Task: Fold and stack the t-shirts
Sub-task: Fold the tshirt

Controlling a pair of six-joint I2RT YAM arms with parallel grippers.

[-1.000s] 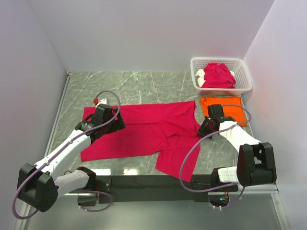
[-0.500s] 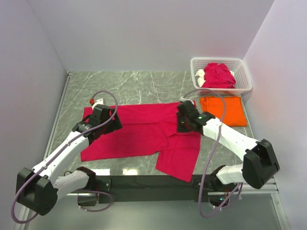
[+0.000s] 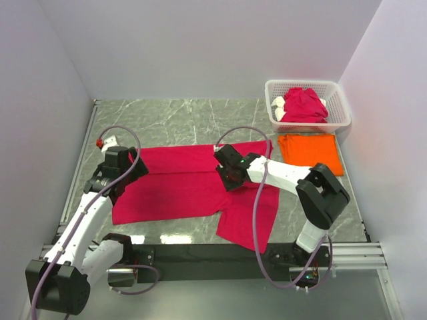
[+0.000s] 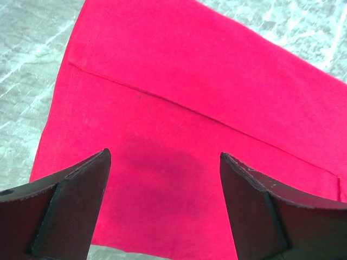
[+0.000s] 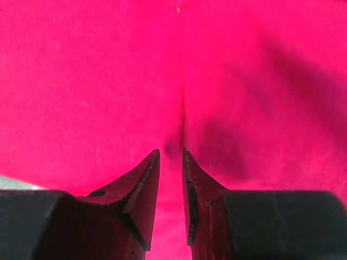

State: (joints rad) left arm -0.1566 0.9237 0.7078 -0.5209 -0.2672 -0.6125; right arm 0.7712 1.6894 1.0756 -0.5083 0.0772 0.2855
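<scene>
Crimson shirt [image 3: 180, 190] spread on desk [image 3: 173, 120]; L tool [image 4: 162, 162] wide apart over its edge, R tool [image 5: 171, 154] barely parted, empty, mid-shirt.

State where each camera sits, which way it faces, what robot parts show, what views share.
Top external: above, behind the robot, facing down onto the grey marble table; left arm, right arm show.
Left wrist: down at the crimson-pink cloth t-shirt's edge; wide-open left hand shows.
Right wrist: down at that shirt's middle; narrowly parted right hand shows.
Wrist views share that shirt.

The t-shirt [image 3: 180, 187] is soft matt cloth, the table [image 3: 180, 120] glossy and marble-veined.
</scene>
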